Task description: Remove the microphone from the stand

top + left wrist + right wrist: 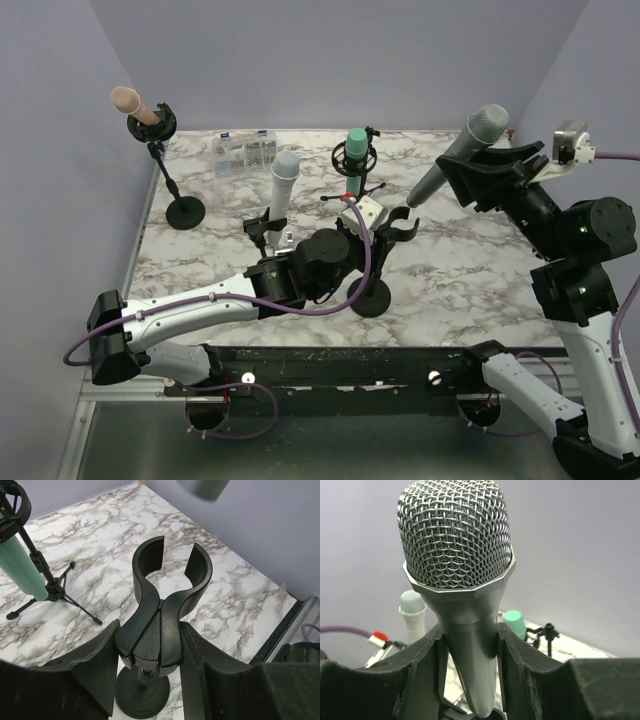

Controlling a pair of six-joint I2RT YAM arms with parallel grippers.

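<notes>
The grey microphone [462, 148] with a mesh head is held tilted in my right gripper [482, 165], above and to the right of the stand. In the right wrist view the fingers [422, 652] press on both sides of the microphone's body [470, 645]. The black stand's forked clip [170, 575] is empty, and the microphone's tail end [202, 487] hangs just above it. My left gripper [150, 635] is shut on the clip's lower body, above the round base [142, 695]. In the top view the stand [372, 295] sits at the table's centre front.
A tan microphone [135, 103] on a stand is at the back left. A white microphone [283, 180] stands left of centre. A green microphone [355, 150] on a tripod stands at the back centre. A clear plastic box [245, 152] lies by the back wall.
</notes>
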